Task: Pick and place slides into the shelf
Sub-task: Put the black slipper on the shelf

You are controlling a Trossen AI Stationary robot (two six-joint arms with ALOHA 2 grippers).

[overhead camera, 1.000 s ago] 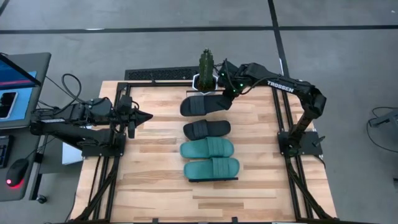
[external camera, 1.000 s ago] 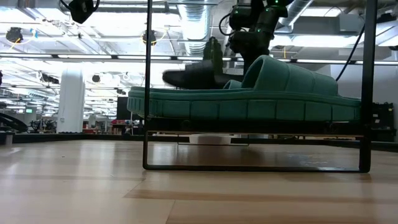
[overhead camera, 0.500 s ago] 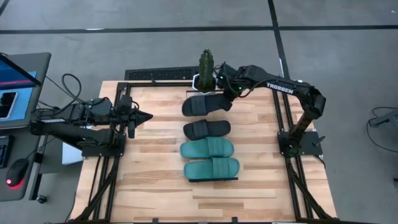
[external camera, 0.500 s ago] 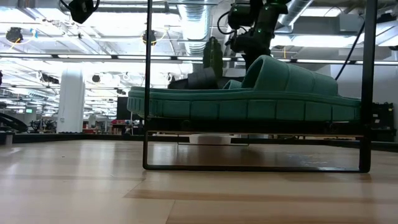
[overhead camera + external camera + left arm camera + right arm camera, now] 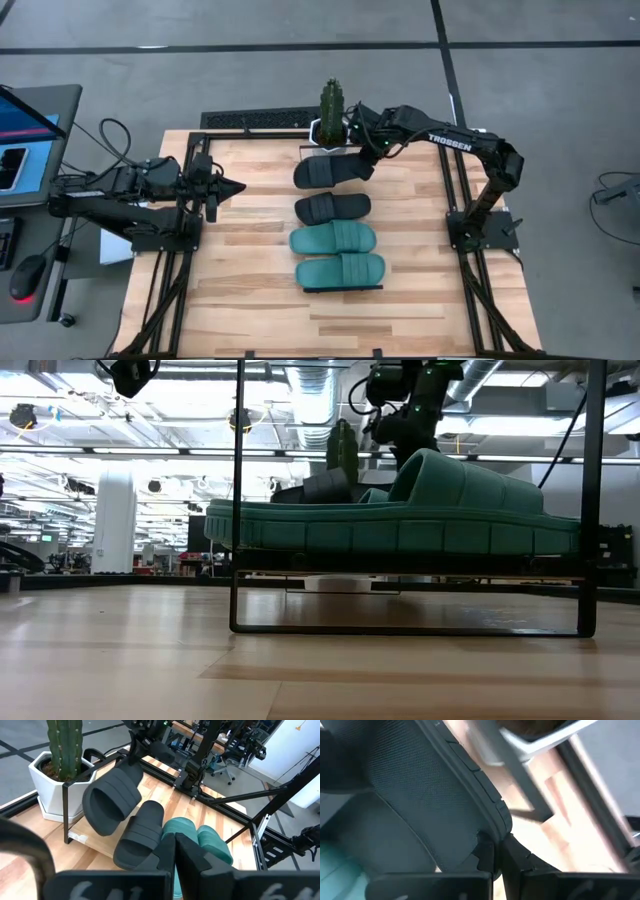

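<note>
Fourth black slide (image 5: 333, 170): our right gripper (image 5: 366, 152) jaws clamp its heel, tilting it onto the shelf (image 5: 95, 845). Left gripper (image 5: 232, 186): jaws closed, empty, waiting by the table's left edge.

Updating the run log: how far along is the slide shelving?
Both teal slides and one black slide already lie on the shelf. The right hand grips the last black slide, tilted at the shelf's cactus end. Left: release it. The left hand waits aside.

Right arm: extended toward 11 o'clock across the worktop's far edge, wrist pitched down, right end effector (image 5: 366, 150) fingers pinched together. Left arm: idle at 9 o'clock, left end effector (image 5: 233, 186) fingers together.
</note>
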